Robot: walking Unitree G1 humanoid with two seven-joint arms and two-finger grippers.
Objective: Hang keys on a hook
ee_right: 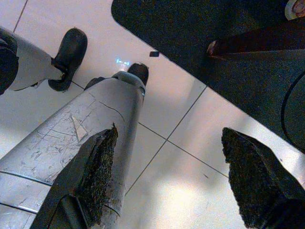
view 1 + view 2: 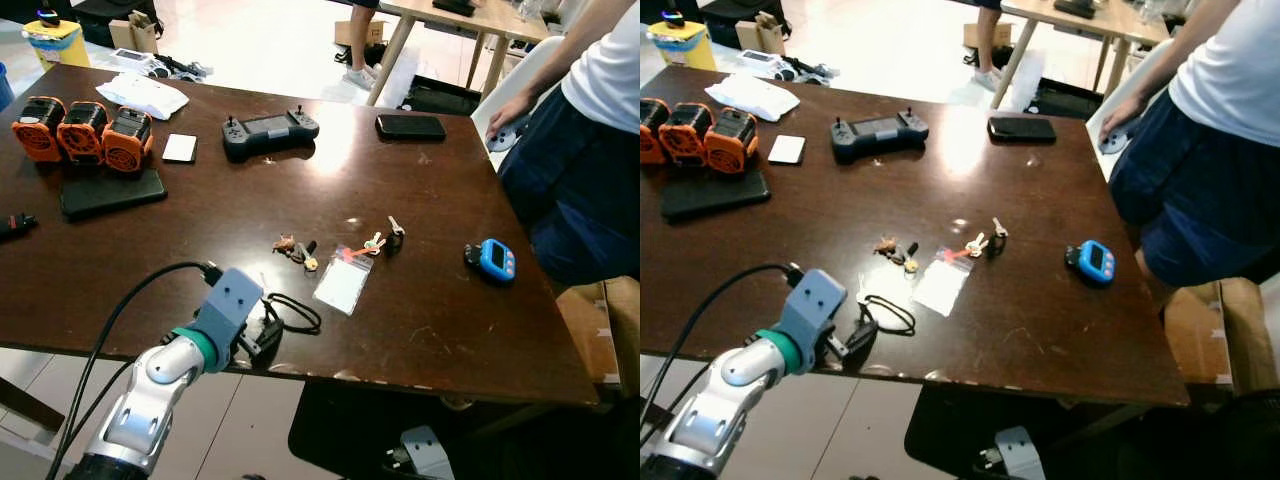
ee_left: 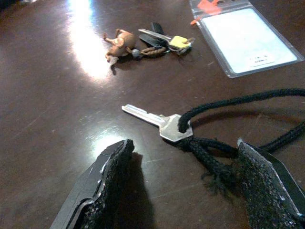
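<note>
Left gripper (image 3: 183, 179) rests at the table's (image 2: 420, 330) near edge, fingers apart — the silver key (image 3: 157, 123) on its black cord (image 3: 224, 107) lies between them, ungrasped. Right gripper (image 1: 174, 174) hangs spread over floor tiles.

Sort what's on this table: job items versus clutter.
Job:
key on cord
left hand, open around it
key bunches

Clutter:
controller
phone
orange packs
blue timer
badge sleeve

3 orange packs (image 2: 82, 132), game controller (image 2: 270, 131), phone (image 2: 410, 126), blue timer (image 2: 495, 259).
</note>
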